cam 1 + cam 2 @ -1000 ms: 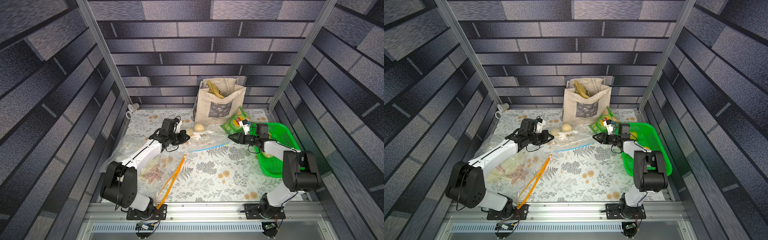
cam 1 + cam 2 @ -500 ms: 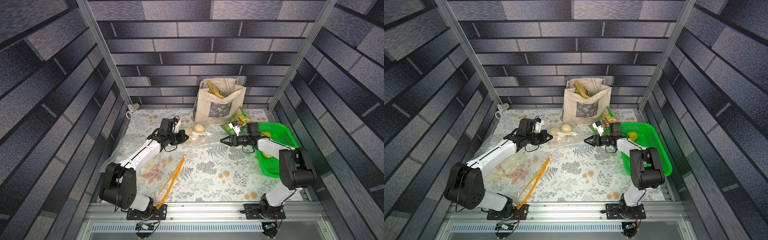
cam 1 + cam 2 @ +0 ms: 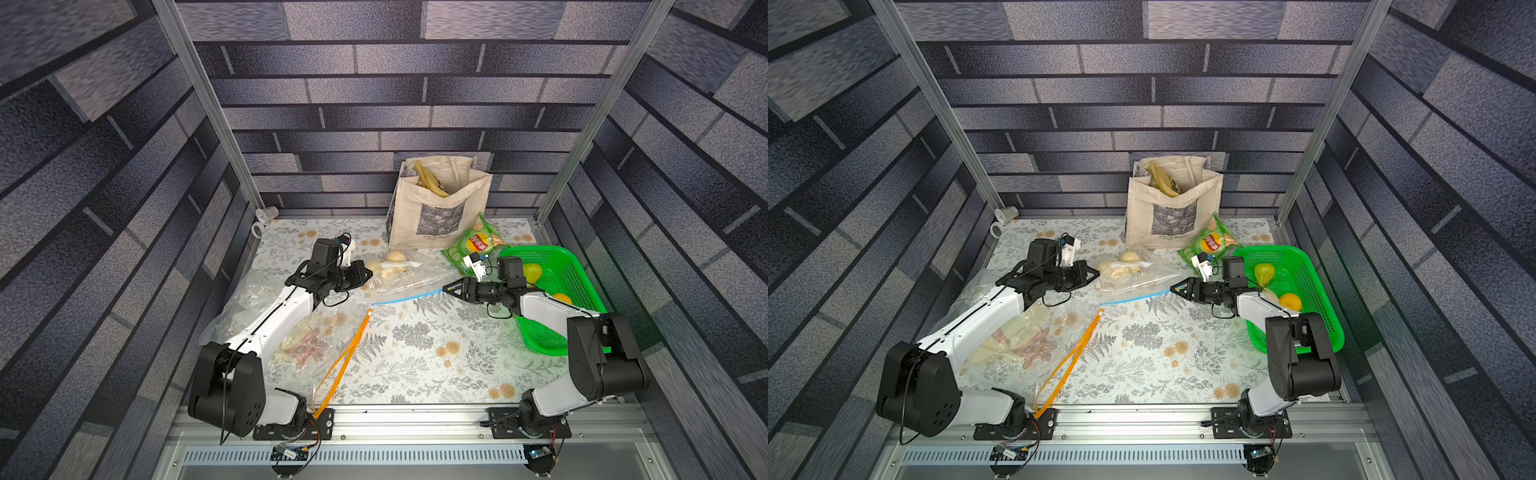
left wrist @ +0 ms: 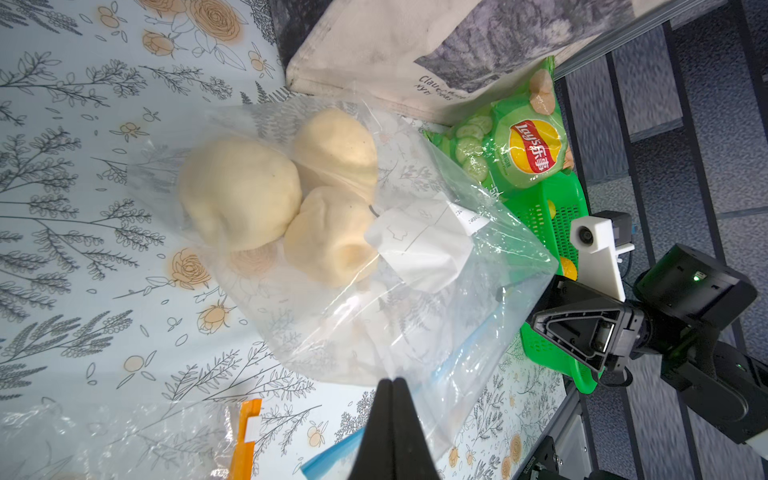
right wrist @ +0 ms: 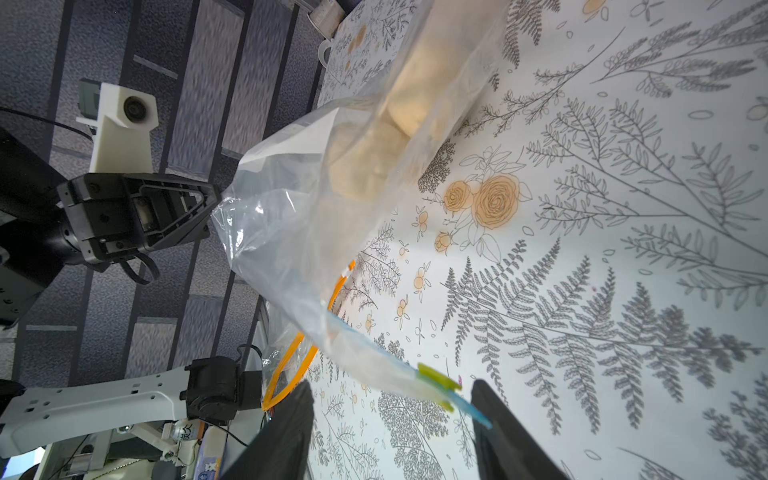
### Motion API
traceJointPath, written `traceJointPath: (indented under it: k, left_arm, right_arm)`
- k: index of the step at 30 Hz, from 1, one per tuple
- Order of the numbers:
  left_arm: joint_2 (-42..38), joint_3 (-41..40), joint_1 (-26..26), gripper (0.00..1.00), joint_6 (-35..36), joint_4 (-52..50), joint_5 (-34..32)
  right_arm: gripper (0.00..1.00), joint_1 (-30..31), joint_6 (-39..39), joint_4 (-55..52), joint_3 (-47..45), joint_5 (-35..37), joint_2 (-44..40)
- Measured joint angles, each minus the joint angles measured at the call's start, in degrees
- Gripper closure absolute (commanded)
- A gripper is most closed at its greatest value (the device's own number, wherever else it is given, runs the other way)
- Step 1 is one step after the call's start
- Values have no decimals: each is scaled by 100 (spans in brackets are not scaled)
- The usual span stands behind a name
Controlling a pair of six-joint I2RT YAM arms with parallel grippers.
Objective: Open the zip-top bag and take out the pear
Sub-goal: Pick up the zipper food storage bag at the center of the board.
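Note:
The clear zip-top bag (image 3: 415, 274) (image 3: 1138, 278) lies at the back middle of the table, with a blue zip strip (image 3: 405, 297) along its near edge. Three pale yellow pears (image 4: 241, 191) (image 3: 1121, 264) sit inside it. My left gripper (image 3: 368, 275) (image 4: 392, 380) is shut on the bag's plastic at its left end, holding that edge up. My right gripper (image 3: 445, 287) (image 5: 391, 384) is open at the bag's right end. The yellow-green zip slider (image 5: 436, 384) hangs between its spread fingers, which stand apart from it.
A green basket (image 3: 582, 282) at the right holds a green pear (image 3: 1264, 272) and an orange fruit. A cloth tote (image 3: 436, 208) and a chips bag (image 3: 478, 243) stand behind. Other plastic bags (image 3: 307, 345) with an orange zip strip (image 3: 345, 357) lie front left.
My right gripper has moved toward the front at the bag's zip end, opening wider. The left gripper stays shut on the bag, which is now pulled up and taut.

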Motion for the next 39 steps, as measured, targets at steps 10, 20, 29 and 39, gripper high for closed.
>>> traceJointPath:
  k: [10, 20, 29, 39]
  left_arm:
    - [0, -66, 0, 95, 20, -15, -44]
    - [0, -101, 0, 93, 39, -70, -44]
    - [0, -101, -52, 93, 39, -72, -61]
    - [-7, -136, -55, 93, 39, -74, -83]
  right_arm:
    - [43, 22, 374, 345, -55, -63, -306]
    - [52, 24, 293, 315, -127, -92, -566]
    - [70, 26, 782, 472, -197, 332, -389]
    - [90, 26, 1237, 568, -225, 765, -348]
